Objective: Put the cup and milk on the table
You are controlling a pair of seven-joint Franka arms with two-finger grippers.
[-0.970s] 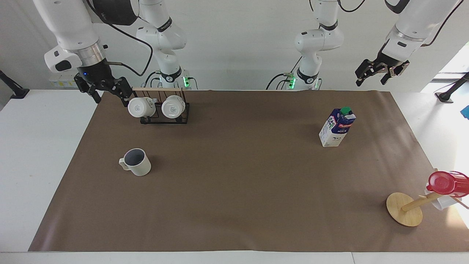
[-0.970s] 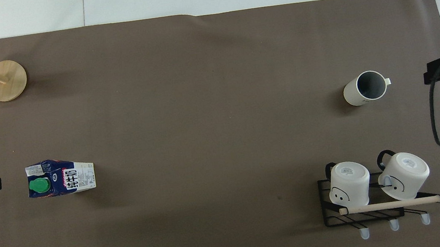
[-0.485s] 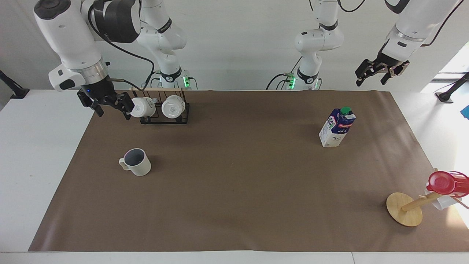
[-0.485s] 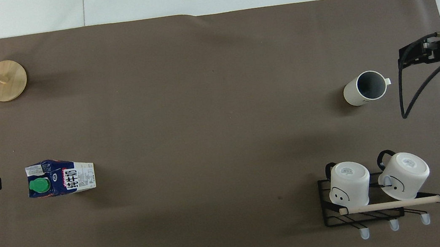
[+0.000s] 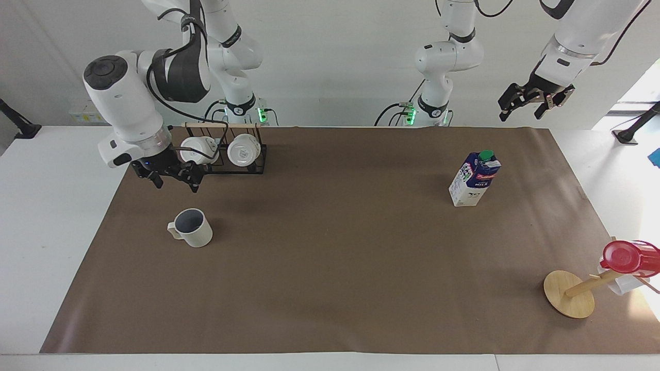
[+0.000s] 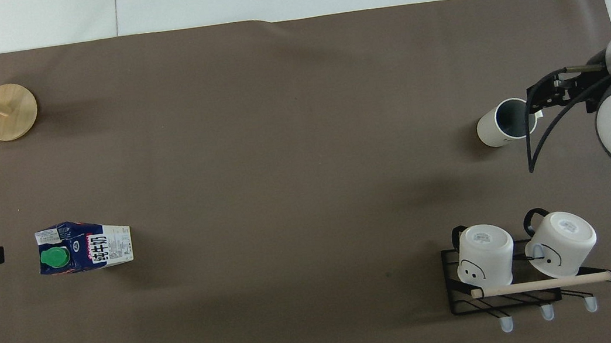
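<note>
We see the cup (image 5: 191, 229) standing on the brown sheet (image 5: 330, 268) toward the right arm's end of the table (image 5: 46, 216). The right gripper (image 5: 174, 174) hangs over the cup's handle side, fingers spread. The milk (image 5: 473, 179), marked "MILK", stands toward the left arm's end. The left gripper (image 5: 535, 101) waits high up, fingers spread.
</note>
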